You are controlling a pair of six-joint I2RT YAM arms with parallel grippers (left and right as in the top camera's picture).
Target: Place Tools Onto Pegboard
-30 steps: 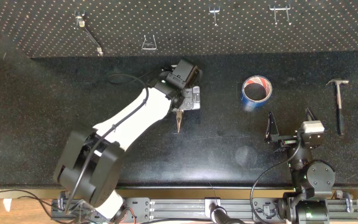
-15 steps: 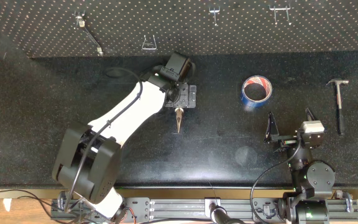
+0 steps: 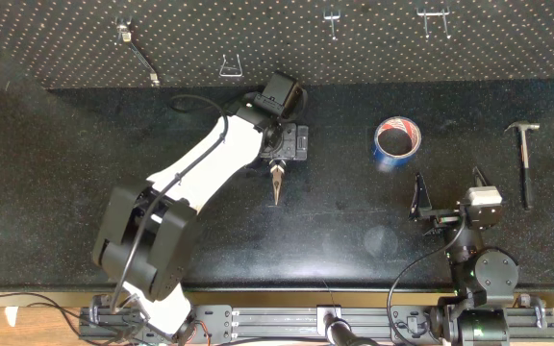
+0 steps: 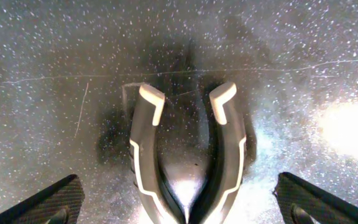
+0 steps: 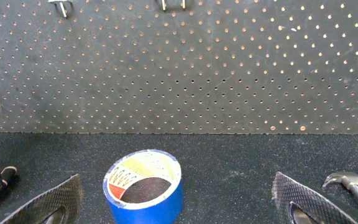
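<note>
Top, left wrist and right wrist views of the two-arm rig at the pegboard (image 3: 354, 53). The left arm reaches up the black worktop (image 3: 65, 192) to the pliers (image 3: 276, 178), which lie flat near the middle of the surface, nose towards the arm bases and handles towards the board. The left gripper (image 3: 287, 146) hangs directly above the handles; in its wrist view the two fingers (image 4: 48, 202) stand wide apart on either side of the spread handles (image 4: 145, 155), touching neither. The right gripper (image 3: 448, 190) sits close to its own base with jaws likewise spread and nothing between them, facing the blue tape roll (image 5: 143, 186), which stands on the worktop near the board. The hammer (image 3: 524, 159) lies at the far right. A wrench (image 3: 140, 53) hangs at the board's left, with a wire hook (image 3: 231, 66) beside it.
</note>
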